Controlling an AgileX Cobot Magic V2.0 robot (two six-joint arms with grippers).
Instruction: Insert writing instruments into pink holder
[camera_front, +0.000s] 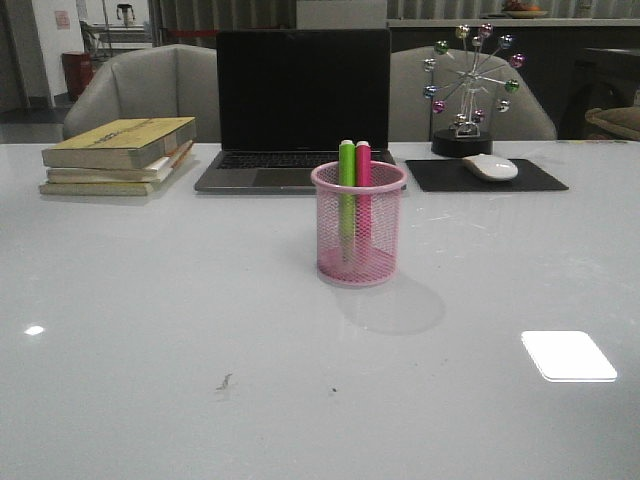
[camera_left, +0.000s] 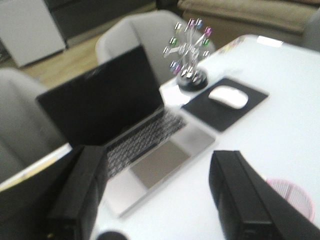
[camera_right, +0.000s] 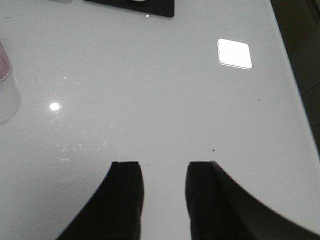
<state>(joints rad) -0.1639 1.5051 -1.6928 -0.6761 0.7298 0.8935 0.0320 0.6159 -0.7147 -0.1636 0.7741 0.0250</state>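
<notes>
The pink wire-mesh holder (camera_front: 357, 224) stands in the middle of the white table in the front view. The lime green marker (camera_front: 346, 190) and the pink marker (camera_front: 363, 190) stand upright inside it, side by side, tops above the rim. Neither arm shows in the front view. My left gripper (camera_left: 159, 152) is open and holds nothing, hovering above the table near the laptop, with the holder's rim (camera_left: 295, 192) beside one finger. My right gripper (camera_right: 162, 165) is open over bare table, nothing between its fingers; a sliver of the holder (camera_right: 4, 62) shows at the frame's edge.
An open laptop (camera_front: 300, 110) sits behind the holder. A stack of books (camera_front: 118, 155) lies at the back left. A white mouse (camera_front: 490, 167) rests on a black pad (camera_front: 485, 175) at the back right, with a small ferris-wheel ornament (camera_front: 468, 90) behind it.
</notes>
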